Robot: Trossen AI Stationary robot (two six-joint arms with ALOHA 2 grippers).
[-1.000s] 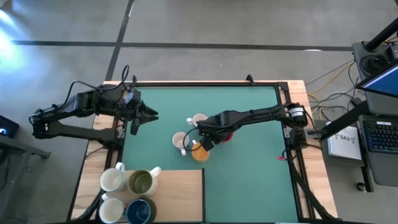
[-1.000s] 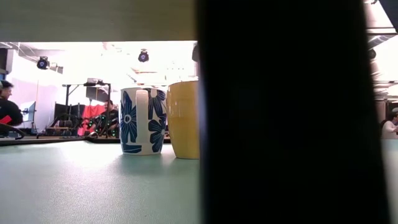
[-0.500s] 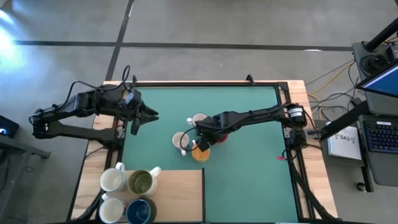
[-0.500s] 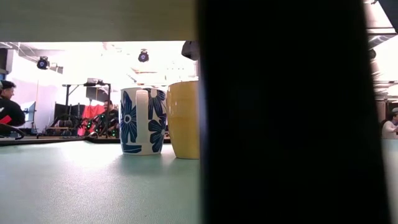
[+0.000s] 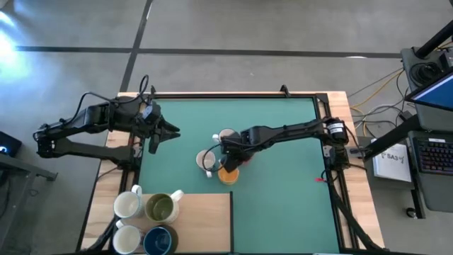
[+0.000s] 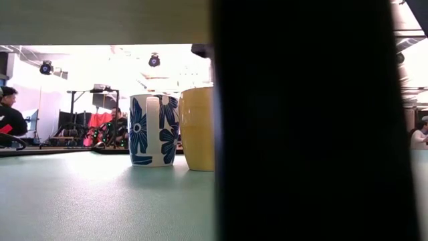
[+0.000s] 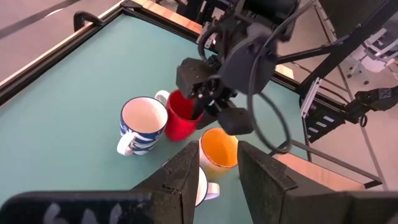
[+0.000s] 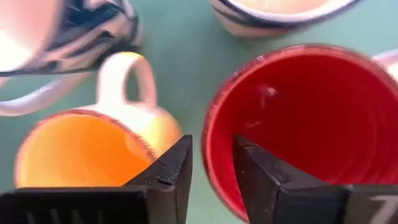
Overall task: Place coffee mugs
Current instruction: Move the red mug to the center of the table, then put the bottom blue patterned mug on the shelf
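- We read no brand or writing on any mug; one white mug [image 6: 152, 130] carries a blue flower pattern.
- Our right claw [image 8: 210, 163] hangs over the red mug [image 8: 292, 118], fingers slightly parted astride its rim, beside the orange mug [image 8: 87, 148]; whether it grips, we cannot tell.
- Our left claw [image 7: 214, 163] waits slightly open and empty near the table's [image 5: 283, 205] left edge.
- Four more mugs [image 5: 145, 219] sit on the wooden board at the front left; green table lies open to the right.
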